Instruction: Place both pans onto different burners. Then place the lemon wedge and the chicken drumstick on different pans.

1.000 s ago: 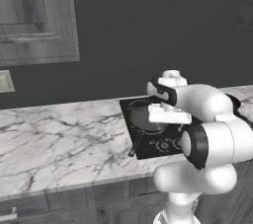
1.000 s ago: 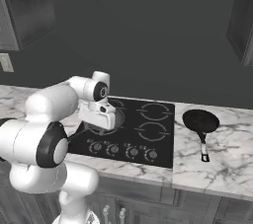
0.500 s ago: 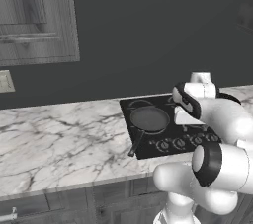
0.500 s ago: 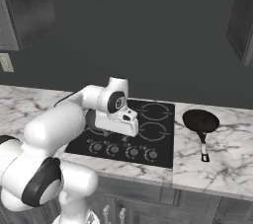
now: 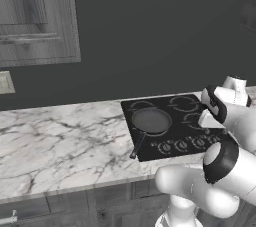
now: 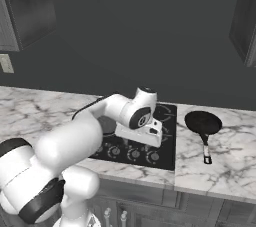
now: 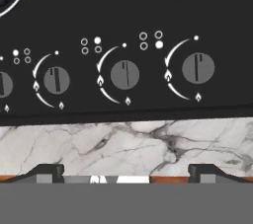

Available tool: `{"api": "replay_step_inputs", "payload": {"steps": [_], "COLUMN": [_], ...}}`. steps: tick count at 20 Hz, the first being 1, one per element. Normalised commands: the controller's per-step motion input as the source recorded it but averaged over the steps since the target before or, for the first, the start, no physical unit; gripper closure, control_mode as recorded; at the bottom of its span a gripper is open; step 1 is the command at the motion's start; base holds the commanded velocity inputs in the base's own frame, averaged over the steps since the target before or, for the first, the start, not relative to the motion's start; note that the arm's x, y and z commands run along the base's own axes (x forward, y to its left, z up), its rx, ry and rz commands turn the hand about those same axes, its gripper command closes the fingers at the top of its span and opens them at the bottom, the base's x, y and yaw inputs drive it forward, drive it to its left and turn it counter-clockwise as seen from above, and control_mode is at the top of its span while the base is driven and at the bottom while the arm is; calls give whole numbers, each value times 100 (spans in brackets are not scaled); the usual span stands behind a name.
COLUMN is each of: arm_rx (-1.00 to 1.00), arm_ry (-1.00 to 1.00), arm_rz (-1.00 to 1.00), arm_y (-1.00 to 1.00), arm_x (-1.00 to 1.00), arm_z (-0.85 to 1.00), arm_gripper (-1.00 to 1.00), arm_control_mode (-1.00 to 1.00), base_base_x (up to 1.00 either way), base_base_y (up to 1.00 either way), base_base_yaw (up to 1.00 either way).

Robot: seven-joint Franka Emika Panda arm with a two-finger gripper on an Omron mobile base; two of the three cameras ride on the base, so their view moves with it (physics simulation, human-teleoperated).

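Wide grey-inside frying pan (image 5: 150, 120) sits on glossy black cooktop (image 5: 172, 138), partly hidden by arm in right base view. Small black pan (image 6: 203, 122) rests on marble worktop (image 6: 225, 161). Hand (image 7: 126, 172) released, fingertips wide above knobs (image 7: 124, 75).

Glossy black cooktop (image 7: 123, 11), grey-veined white counter (image 7: 148, 144)

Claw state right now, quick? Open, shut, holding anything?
Claw: open and empty, fingertips spread wide, above the marble counter just in front of the cooktop knobs.
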Motion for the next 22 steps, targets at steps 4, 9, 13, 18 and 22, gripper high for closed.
{"api": "replay_step_inputs", "payload": {"steps": [4,9,13,18,22], "arm_rx": [11,1,-2,-1,-1], "arm_ry": [-6,0,0,0,0], "arm_rz": [7,11,9,5,2], "arm_y": [-59,-41,-34,-43,-44], "arm_x": [6,6,0,0,0], "arm_z": [0,0,0,0,0], "arm_gripper": [-100,-100,-100,-100,-100], "arm_control_mode": [-100,-100,-100,-100,-100], "base_base_x": [0,0,0,0,0], "base_base_y": [0,0,0,0,0], "base_base_yaw": [0,0,0,0,0]}}
